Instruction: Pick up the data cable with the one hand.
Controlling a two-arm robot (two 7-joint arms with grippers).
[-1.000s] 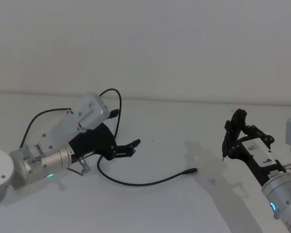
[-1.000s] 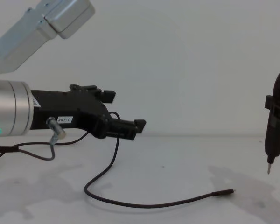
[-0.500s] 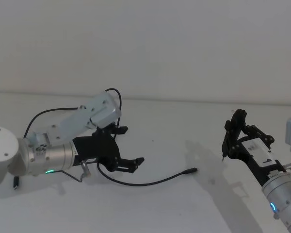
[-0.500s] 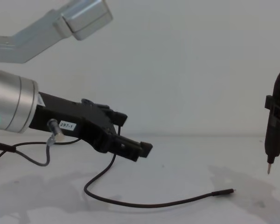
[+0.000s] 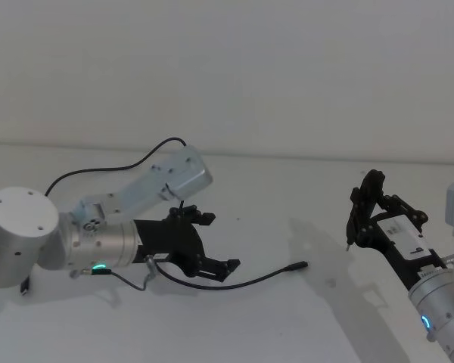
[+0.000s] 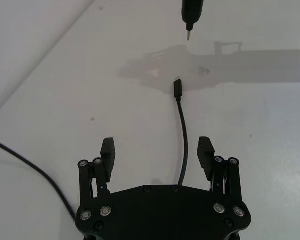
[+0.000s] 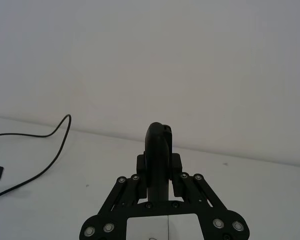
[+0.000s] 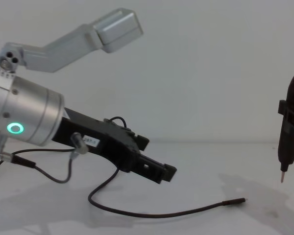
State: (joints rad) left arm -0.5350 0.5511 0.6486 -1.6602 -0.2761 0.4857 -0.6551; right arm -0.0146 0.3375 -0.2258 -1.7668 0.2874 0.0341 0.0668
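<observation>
- I am holding my left gripper (image 6: pixel 156 147) spread wide above the table (image 5: pixel 287 325), gripping nothing.
- The data cable (image 6: pixel 184 135) is lying on the table, passing under the gap between my fingers (image 6: pixel 108 147). Its plug (image 5: pixel 296 266) is resting beyond them.
- My right gripper (image 7: pixel 159 172) is clamping a pen-like tool (image 8: pixel 286 137), well apart.

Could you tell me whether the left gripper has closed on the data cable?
No: in the left wrist view the left gripper is open, its fingers wide apart, with the data cable lying between them.
</observation>
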